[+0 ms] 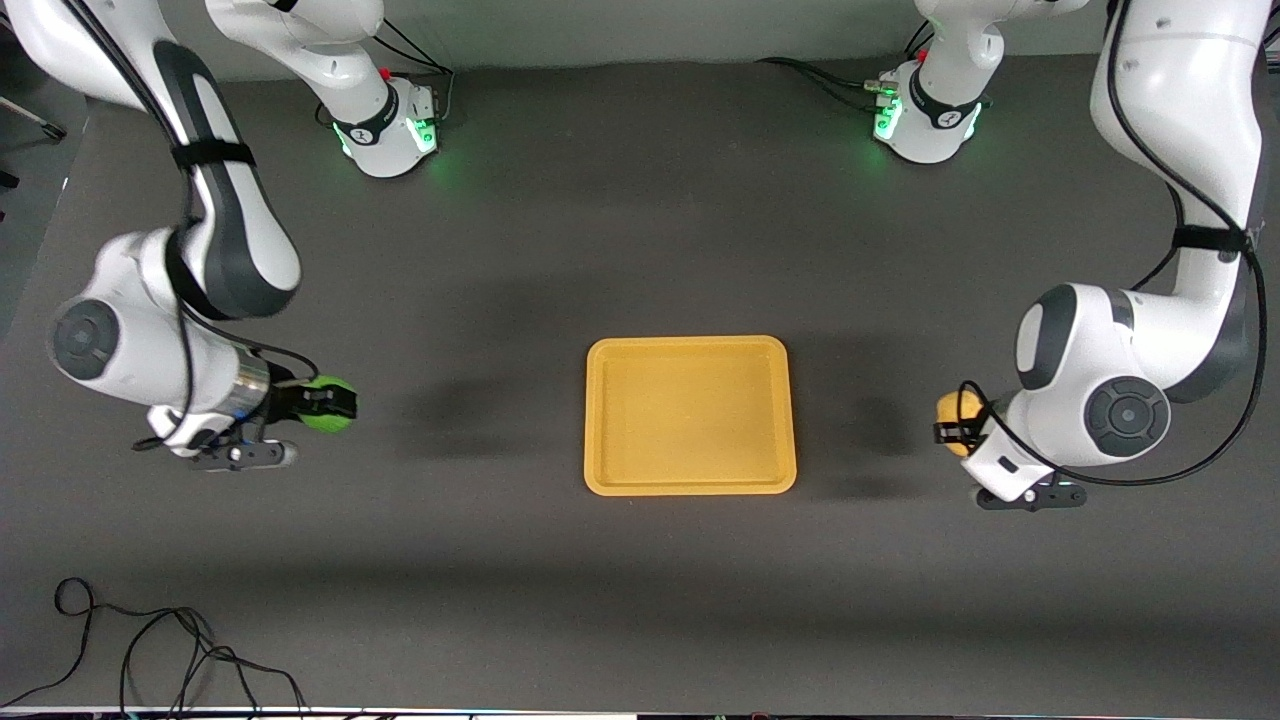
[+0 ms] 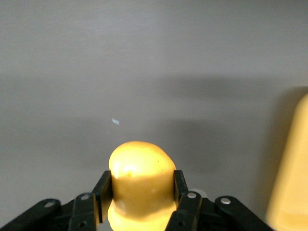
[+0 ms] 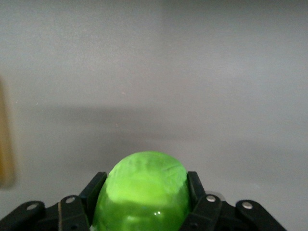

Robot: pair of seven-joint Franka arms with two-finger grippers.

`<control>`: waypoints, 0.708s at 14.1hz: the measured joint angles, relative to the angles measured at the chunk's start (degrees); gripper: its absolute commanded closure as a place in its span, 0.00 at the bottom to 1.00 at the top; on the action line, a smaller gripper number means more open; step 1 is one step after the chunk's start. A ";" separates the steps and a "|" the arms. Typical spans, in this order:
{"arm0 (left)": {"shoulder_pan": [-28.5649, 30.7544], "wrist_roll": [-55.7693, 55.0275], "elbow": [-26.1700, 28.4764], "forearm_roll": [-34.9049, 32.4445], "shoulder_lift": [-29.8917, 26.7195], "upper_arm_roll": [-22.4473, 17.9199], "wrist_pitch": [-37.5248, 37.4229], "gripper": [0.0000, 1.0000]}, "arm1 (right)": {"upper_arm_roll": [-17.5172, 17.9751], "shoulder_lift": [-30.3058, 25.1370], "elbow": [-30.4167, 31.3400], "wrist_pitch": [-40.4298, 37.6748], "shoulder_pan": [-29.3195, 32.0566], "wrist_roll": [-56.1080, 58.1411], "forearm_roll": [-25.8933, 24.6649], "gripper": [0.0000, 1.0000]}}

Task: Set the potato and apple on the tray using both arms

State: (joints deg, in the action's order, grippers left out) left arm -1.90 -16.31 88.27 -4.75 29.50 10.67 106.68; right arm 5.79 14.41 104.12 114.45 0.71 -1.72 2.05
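Note:
The yellow-orange tray (image 1: 690, 415) lies flat in the middle of the table. My left gripper (image 1: 958, 425) is shut on the potato (image 1: 953, 410), a yellow-orange lump, and holds it above the bare table toward the left arm's end, apart from the tray. In the left wrist view the potato (image 2: 141, 180) sits between the two black fingers (image 2: 103, 192), with the tray's edge (image 2: 288, 178) at the side. My right gripper (image 1: 322, 403) is shut on the green apple (image 1: 330, 405) above the table toward the right arm's end. The apple (image 3: 143, 192) fills the jaws in the right wrist view.
Black cables (image 1: 150, 650) lie looped on the table near the front camera at the right arm's end. The arm bases (image 1: 390, 125) stand along the table's edge farthest from the front camera. Dark mat lies between each gripper and the tray.

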 measured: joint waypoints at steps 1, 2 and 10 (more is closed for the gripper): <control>-2.37 -1.80 -1.82 1.40 -0.26 0.11 -1.50 0.97 | -0.01 -1.99 -0.80 -3.00 0.03 0.00 -0.57 0.80; -4.73 -3.75 -2.34 2.27 -0.06 0.14 -1.46 0.97 | -0.01 -3.62 -1.38 -5.37 0.03 0.00 -0.70 0.80; -18.53 -16.31 -2.60 2.68 10.83 0.11 7.15 1.00 | 8.60 -4.23 -2.46 -7.30 -0.12 -10.34 -0.61 0.80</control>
State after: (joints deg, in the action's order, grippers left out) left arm -20.43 -32.62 85.68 -2.07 40.32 10.78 113.83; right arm 14.39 10.18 101.66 107.15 0.59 -12.06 1.43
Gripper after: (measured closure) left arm 0.445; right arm 0.269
